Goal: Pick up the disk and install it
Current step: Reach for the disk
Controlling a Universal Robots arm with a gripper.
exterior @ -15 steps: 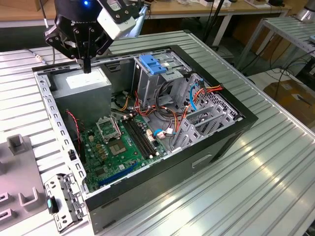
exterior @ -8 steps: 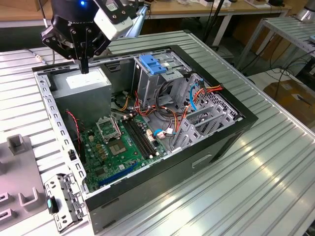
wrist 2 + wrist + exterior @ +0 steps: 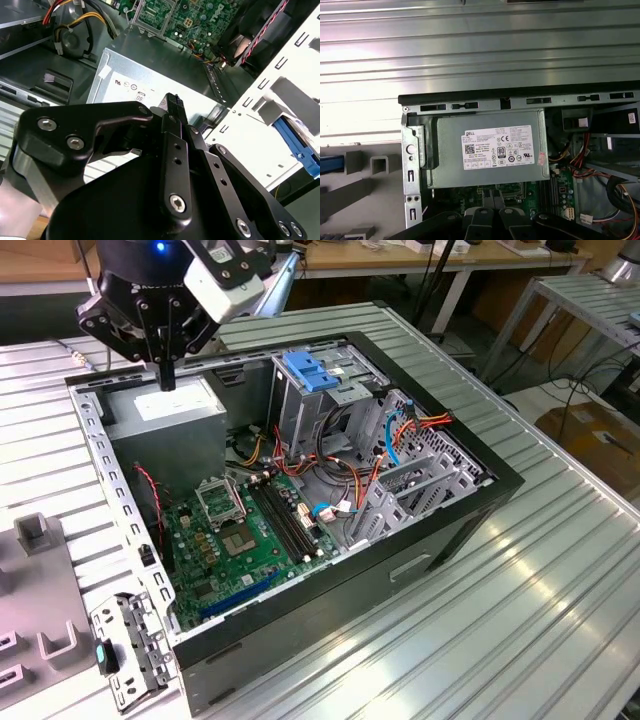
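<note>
Your tool (image 3: 166,375), pressed together and empty, hangs over the silver power supply (image 3: 175,420) in a corner of the open computer case (image 3: 300,615), just inside its perforated edge rail (image 3: 115,485), and you have free air all around it. What looks like the disk (image 3: 330,164), a blue strip in the first wrist view, lies outside that rail on the grey fixture (image 3: 385,200) on the worktop (image 3: 560,570).

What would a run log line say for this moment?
pincer shut, empty | over power supply | case open
</note>
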